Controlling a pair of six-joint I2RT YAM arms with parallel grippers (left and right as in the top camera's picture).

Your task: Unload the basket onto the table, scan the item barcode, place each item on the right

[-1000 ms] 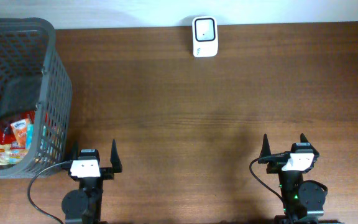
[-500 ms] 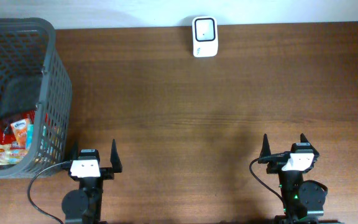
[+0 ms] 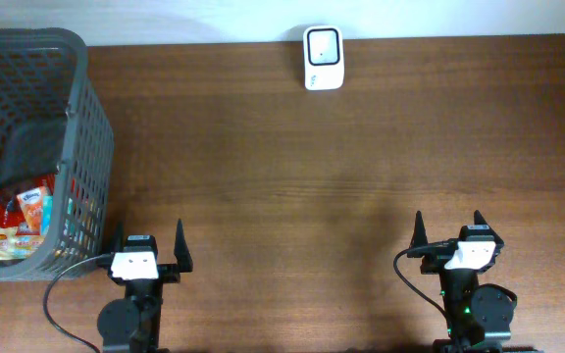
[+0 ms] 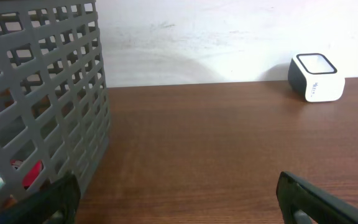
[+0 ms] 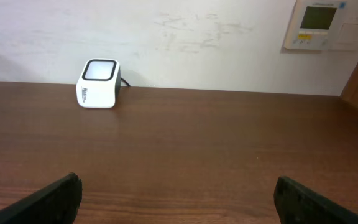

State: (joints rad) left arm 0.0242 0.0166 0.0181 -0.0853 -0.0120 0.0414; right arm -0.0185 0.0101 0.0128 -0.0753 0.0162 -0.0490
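The brown wooden tabletop (image 3: 312,167) met a white wall (image 5: 197,43). A gray plastic basket (image 3: 91,147) full of square holes stood at its left edge, with shiny snack packs (image 3: 23,211) inside. A small white boxy scanner (image 3: 322,44) sat at the far edge. The left gripper (image 3: 149,240) and right gripper (image 3: 448,224) pointed ahead at the near edge, both wide and empty.

No text can be read outright. Dark print is seen on the side of the scanner (image 5: 97,83), at 12 o'clock in the overhead view, but it is too small to be made out. Printed wrappers are seen on the packets (image 3: 23,221) in the basket (image 3: 96,147) at 9 o'clock; no brand is legible. A wall panel (image 5: 325,23), at 1 o'clock in the right wrist view, bears a display and small marks, all blurred.
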